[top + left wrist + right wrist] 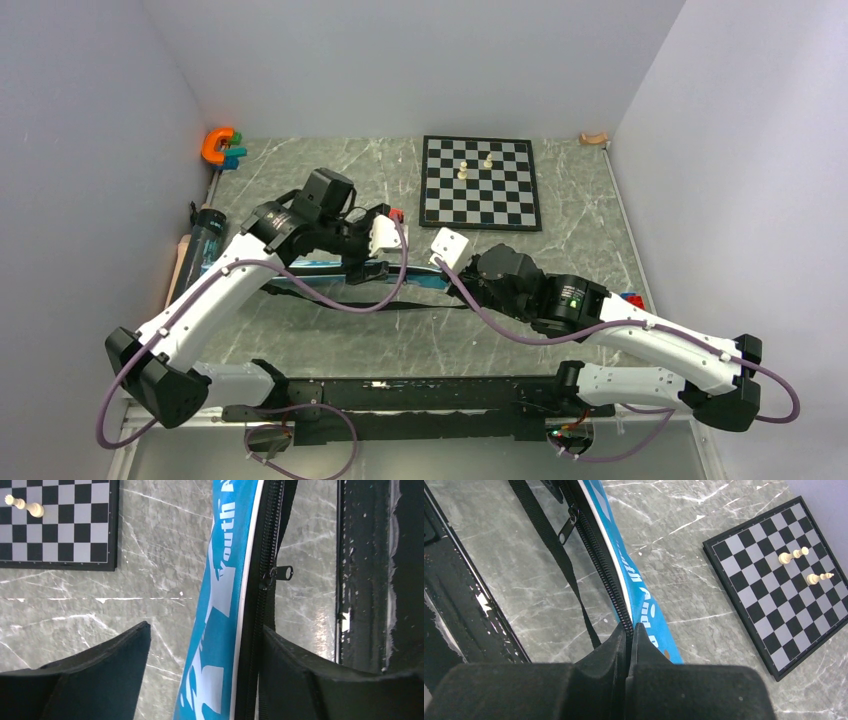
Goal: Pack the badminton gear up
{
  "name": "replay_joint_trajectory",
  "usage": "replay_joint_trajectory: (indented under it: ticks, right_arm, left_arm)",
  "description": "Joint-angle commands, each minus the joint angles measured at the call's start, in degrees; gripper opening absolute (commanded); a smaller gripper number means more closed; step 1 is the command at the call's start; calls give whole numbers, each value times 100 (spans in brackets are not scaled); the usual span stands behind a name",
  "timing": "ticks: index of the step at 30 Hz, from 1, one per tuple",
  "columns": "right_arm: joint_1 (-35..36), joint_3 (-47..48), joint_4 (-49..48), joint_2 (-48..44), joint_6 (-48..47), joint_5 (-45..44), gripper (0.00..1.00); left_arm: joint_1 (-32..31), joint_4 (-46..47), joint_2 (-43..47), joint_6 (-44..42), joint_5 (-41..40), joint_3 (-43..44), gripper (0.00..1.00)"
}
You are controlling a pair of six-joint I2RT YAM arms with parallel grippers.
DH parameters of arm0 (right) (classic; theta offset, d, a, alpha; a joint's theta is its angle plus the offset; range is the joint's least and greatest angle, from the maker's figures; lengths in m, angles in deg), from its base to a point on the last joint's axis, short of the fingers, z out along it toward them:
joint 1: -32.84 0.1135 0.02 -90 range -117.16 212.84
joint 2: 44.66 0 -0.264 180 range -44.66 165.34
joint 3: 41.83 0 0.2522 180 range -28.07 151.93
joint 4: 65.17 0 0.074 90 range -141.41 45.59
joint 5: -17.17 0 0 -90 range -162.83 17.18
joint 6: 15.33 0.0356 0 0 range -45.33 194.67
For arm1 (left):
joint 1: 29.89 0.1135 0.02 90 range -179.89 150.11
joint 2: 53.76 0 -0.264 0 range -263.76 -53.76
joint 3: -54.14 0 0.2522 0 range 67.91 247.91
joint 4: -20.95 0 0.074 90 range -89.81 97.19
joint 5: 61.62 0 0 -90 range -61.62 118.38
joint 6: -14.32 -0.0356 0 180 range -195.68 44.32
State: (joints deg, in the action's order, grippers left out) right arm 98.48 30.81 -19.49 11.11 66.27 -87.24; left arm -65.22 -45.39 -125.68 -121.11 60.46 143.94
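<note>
The blue racket bag (312,265) is held up on edge above the middle of the table, its black zipper edge toward the arms. My left gripper (205,626) is open and straddles that edge: the right finger (310,680) rests against the black zipper strip, while the left finger stands apart from the bag over bare table. A zipper pull (282,572) sticks out ahead of it. My right gripper (630,626) is shut on the bag's zipper edge further right. In the top view the two grippers, left (366,268) and right (446,272), sit close together over the bag. A dark tube (207,238) lies by the left wall.
A chessboard (480,182) with two pale pieces lies at the back centre. An orange clamp (218,146) sits in the back left corner. The bag's black strap (400,303) trails toward the black rail (400,395) at the near edge. Walls close in left and right.
</note>
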Motion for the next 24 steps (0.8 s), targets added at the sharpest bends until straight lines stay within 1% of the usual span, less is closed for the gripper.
replay_joint_trajectory:
  ticks: [1, 2, 4, 8, 10, 12, 15, 17, 19, 21, 22, 24]
  right_arm:
    - [58, 448, -696, -147, -3, -79, 0]
    - [62, 456, -691, -141, -3, -85, 0]
    - [59, 474, -687, -134, 5, -65, 0]
    - [60, 510, -685, -111, 51, 29, 0]
    - [62, 502, -687, -76, 96, 16, 0]
    - [66, 482, -694, -53, 146, 4, 0]
    - [47, 434, -733, -69, 250, -69, 0]
    - [28, 407, -757, -92, 323, -119, 0]
    - [-27, 404, -748, -86, 395, -108, 0]
    - [-101, 437, -721, -53, 474, -47, 0]
    - [-143, 459, -696, -33, 514, -12, 0]
    - [-221, 497, -679, 2, 604, 61, 0]
  left_arm:
    - [-108, 25, -111, -182, 209, 150, 72]
    - [-165, -59, -148, -244, 180, 162, 69]
    - [-254, -176, -210, -326, 107, 184, 67]
    - [-411, -146, -190, -441, -75, 101, 70]
    - [-495, -105, -146, -487, -203, 73, 70]
    - [-573, -73, -83, -550, -315, 21, 67]
    - [-660, 51, 84, -652, -498, -162, 57]
    - [-699, 145, 194, -667, -611, -298, 47]
    - [-743, 292, 303, -688, -801, -477, 30]
    - [-775, 484, 419, -671, -1013, -639, 8]
    - [-795, 543, 464, -655, -1091, -709, 2]
    - [-800, 581, 502, -657, -1173, -761, 0]
